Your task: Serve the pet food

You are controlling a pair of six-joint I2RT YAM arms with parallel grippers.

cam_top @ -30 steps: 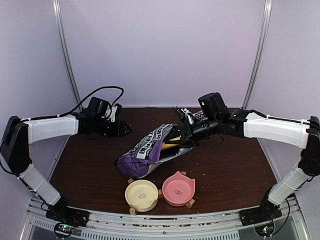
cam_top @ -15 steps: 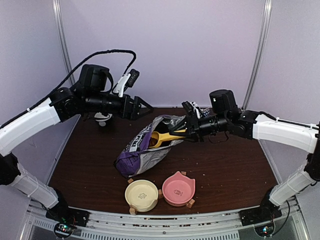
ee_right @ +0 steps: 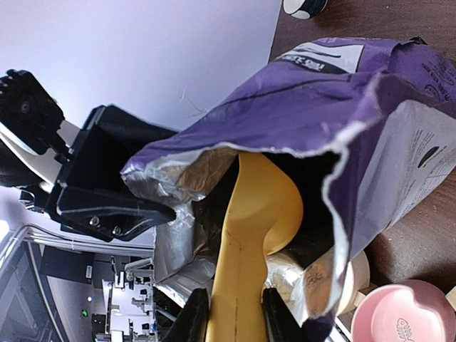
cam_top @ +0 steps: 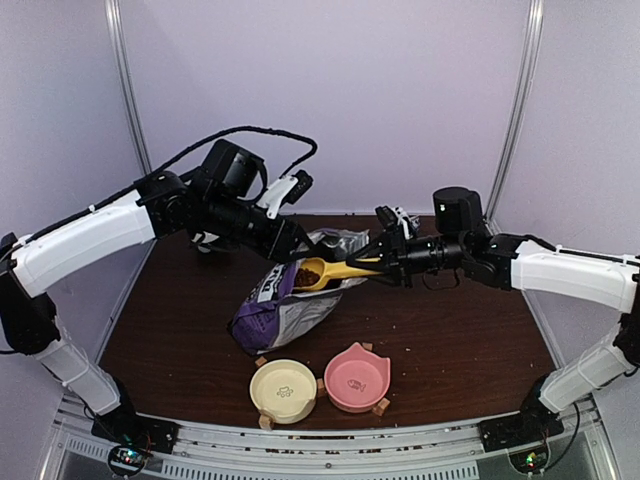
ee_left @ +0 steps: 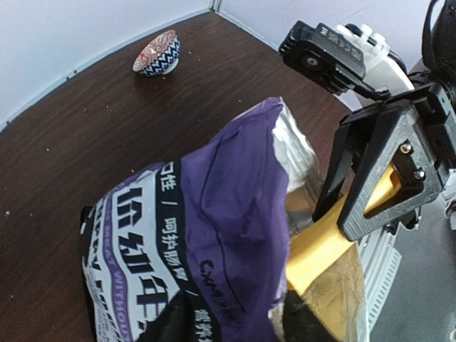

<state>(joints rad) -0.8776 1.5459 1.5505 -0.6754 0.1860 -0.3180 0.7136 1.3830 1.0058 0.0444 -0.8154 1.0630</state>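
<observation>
Hold yellow scoop (cam_top: 330, 271) level in right pincer's (ee_right: 235, 313) tight grip; lift kibble (cam_top: 306, 273) clear of purple bag (cam_top: 283, 312); left pincer (cam_top: 288, 243) at bag rim, cannot tell if closed.

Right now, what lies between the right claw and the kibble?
Only the handle of the yellow scoop: the claw grips it, kibble fills its bowl; top view.

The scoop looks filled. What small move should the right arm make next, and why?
Probably lift the yellow scoop slightly up and back, kept level, until it clears the purple bag. The right gripper is shut on its handle, kibble fills the cup, and the cup sits at the bag mouth, so tilting or dragging could spill it.
</observation>
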